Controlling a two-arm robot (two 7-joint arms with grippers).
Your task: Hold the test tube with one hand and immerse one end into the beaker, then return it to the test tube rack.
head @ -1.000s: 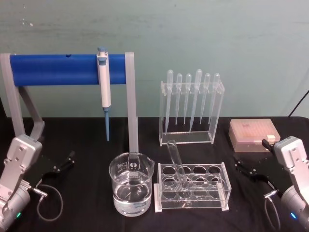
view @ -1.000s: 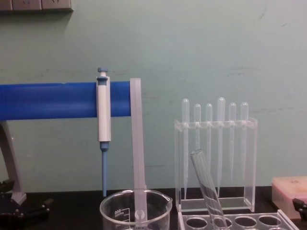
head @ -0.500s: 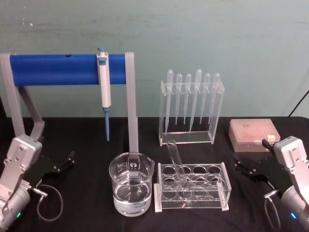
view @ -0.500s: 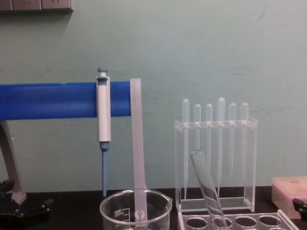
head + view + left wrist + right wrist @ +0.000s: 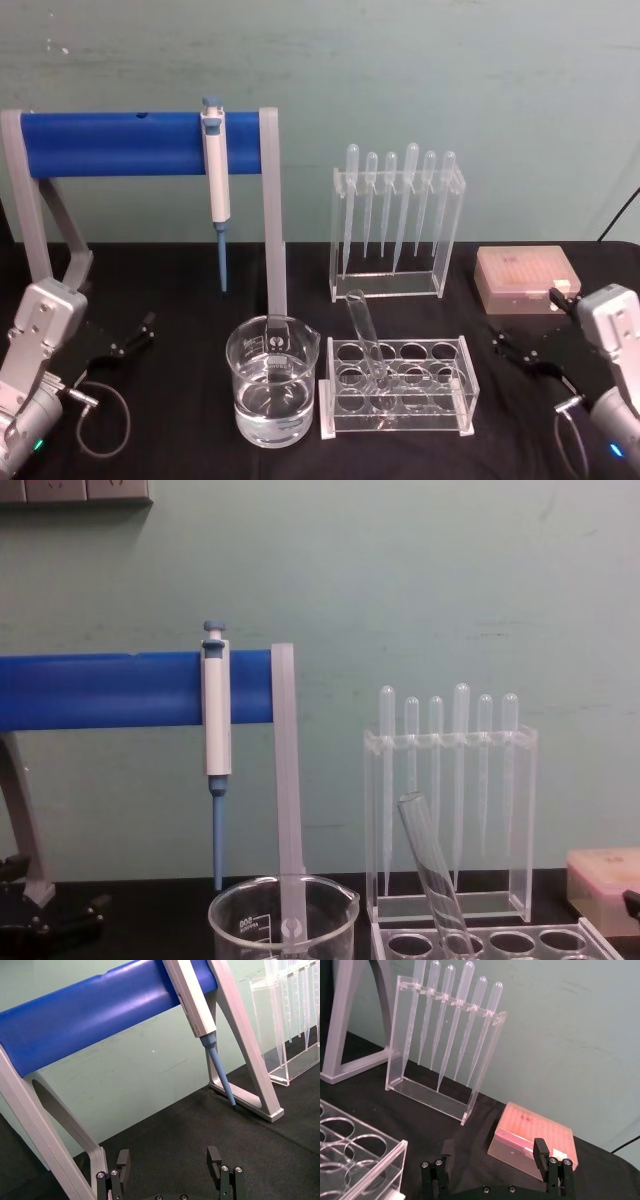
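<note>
Both left gripper (image 5: 135, 335) and right gripper (image 5: 508, 350) have fingers apart. Your right is nearer: the test tube (image 5: 364, 335) stands at its 9 o'clock, rim leaning toward 11.

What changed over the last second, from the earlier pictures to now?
The open right gripper shifted slightly outward, toward the robot's right, holding nothing. The clear glass test tube leans in its clear plastic rack as before; the wide glass beaker of water and the open left gripper kept their places.
</note>
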